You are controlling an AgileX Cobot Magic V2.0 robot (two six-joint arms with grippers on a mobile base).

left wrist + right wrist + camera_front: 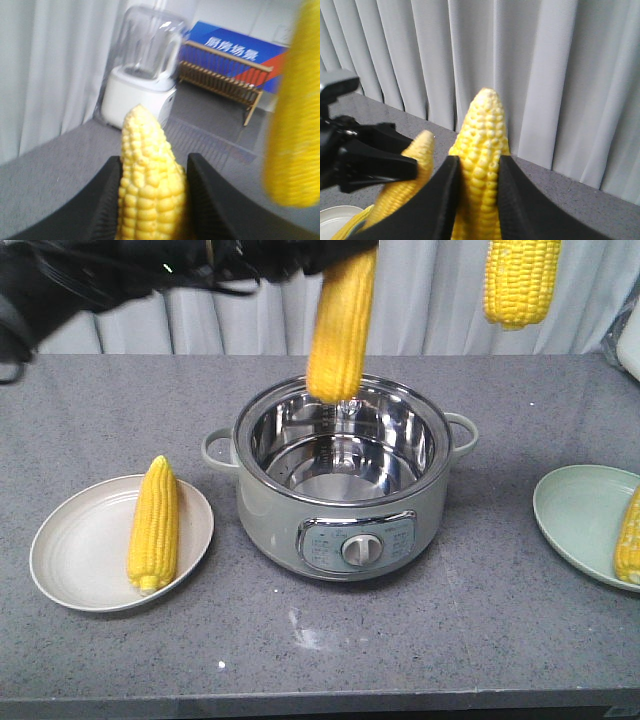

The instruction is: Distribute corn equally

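Front view. At the middle of the grey speckled stone table (480,640), a pale green electric pot (270,525) with a shiny steel bowl and a dial on its near wall. Over its far rim, the first cob (340,325), bright yellow corn, hanging blunt end down, top end hidden under a black robot arm (90,280) stretched in from the left. At the top right, the second cob (522,280), also hanging, cut by the frame edge, high over the table. On the left, a round beige plate (60,570) bearing the third cob (154,525), tip toward the far side. At the right edge, a round pale green plate (565,510) with the fourth cob (630,535), only partly in frame. Behind, a pleated grey-white curtain (200,330).

Left wrist view. Left gripper (155,160) narrowed onto the first cob, black ribbed fingers (107,200) pressed to both its sides. To the right, blurred, the second cob. Far off, a white appliance with a clear jar (145,90), a wooden slatted rack (220,75) and a blue banner (235,50).

Right wrist view. Right gripper (479,160) clamped on the second cob, tip toward the curtain. On the left, the left gripper with the first cob, near but apart.
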